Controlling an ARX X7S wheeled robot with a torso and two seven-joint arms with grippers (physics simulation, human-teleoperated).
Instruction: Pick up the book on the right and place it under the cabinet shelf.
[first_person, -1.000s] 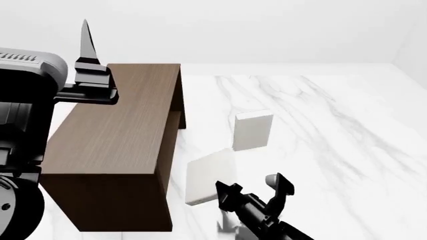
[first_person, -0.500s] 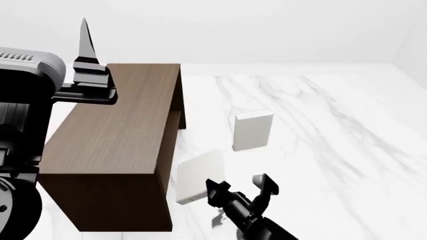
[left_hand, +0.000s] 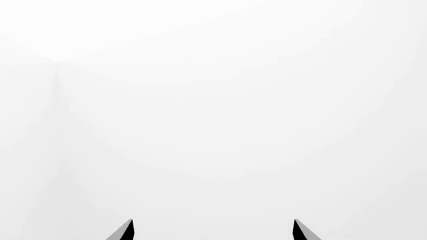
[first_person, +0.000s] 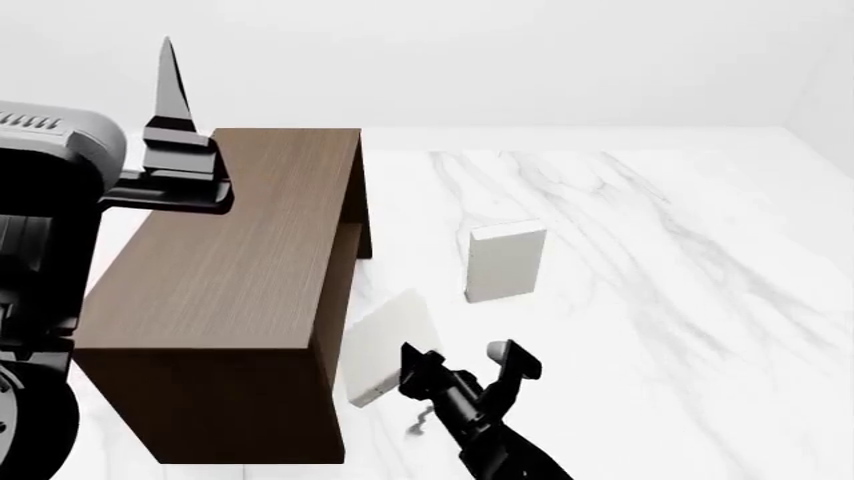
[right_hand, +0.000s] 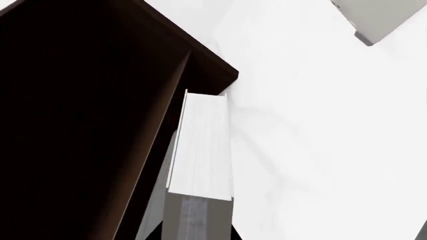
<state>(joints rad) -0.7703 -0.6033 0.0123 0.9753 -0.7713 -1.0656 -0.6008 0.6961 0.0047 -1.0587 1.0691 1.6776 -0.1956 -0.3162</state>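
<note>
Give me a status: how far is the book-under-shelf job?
Pickup looks done: the right tool holds the book, tilted, off the marble floor. In hand: carrying it to the cabinet; the right wrist view shows its edge at the open side, beside the inner shelf board. Left: slide it under the shelf and release. The second book is untouched; the left tool is idle and open.

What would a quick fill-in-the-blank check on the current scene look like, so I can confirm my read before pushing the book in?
1. The right gripper holds one book beside the ____ cabinet.
2. The other book lies on the ____ surface.
3. The left gripper is raised and holds ____.

Missing words: brown; marble; nothing
</note>
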